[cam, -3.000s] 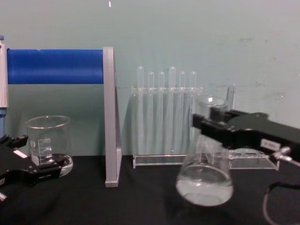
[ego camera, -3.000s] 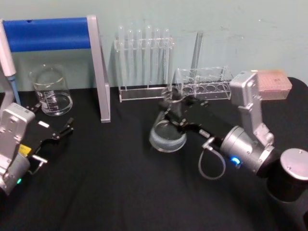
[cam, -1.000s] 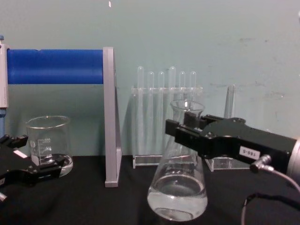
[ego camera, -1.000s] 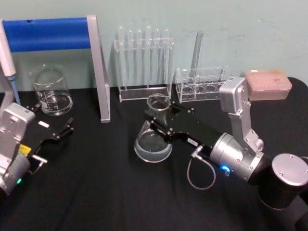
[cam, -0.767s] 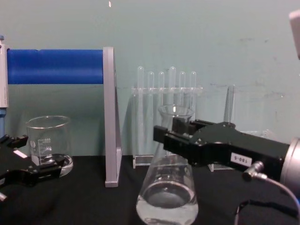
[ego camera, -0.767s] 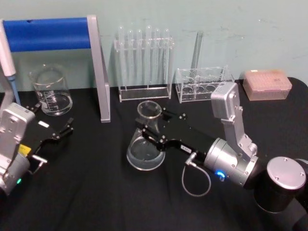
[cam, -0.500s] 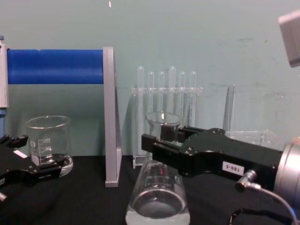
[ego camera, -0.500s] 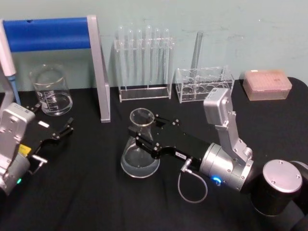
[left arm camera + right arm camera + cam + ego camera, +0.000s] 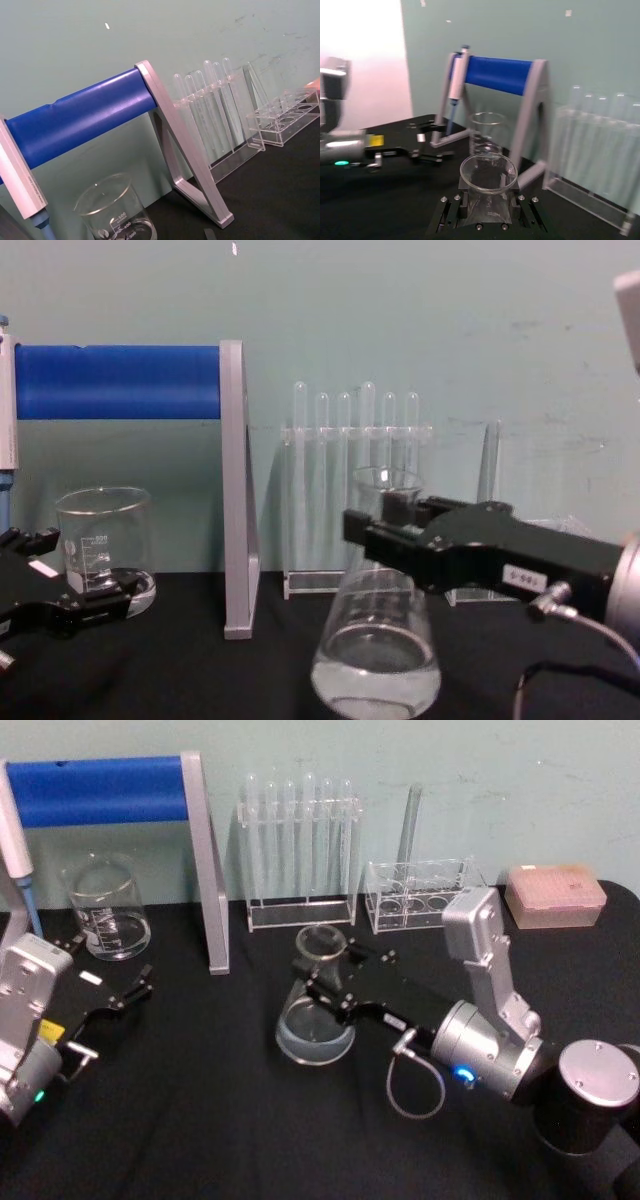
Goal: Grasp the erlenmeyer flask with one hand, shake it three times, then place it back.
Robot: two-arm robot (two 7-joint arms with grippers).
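the clear conical erlenmeyer flask (image 9: 315, 1025), a little clear liquid in its wide base, tilts slightly over the middle of the black table (image 9: 200, 1120), its neck clamped in the right gripper (image 9: 322, 970). a test tube rack (image 9: 300, 850) stands behind; a beaker (image 9: 105, 910) sits far left, near the parked left gripper (image 9: 115, 1015) with its fingers spread.

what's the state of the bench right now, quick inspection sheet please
surface: black table.
job's things: erlenmeyer flask tilted, clear liquid in its base.
clutter: beaker far left; rack of test tubes and second rack at the back; pink box far right; blue-barred stand with a pipette.
grippers: right claw shut on the flask's neck; left claw open, idle at the table's left.
cables: grey loop at the right wrist.
surroundings: teal wall behind.
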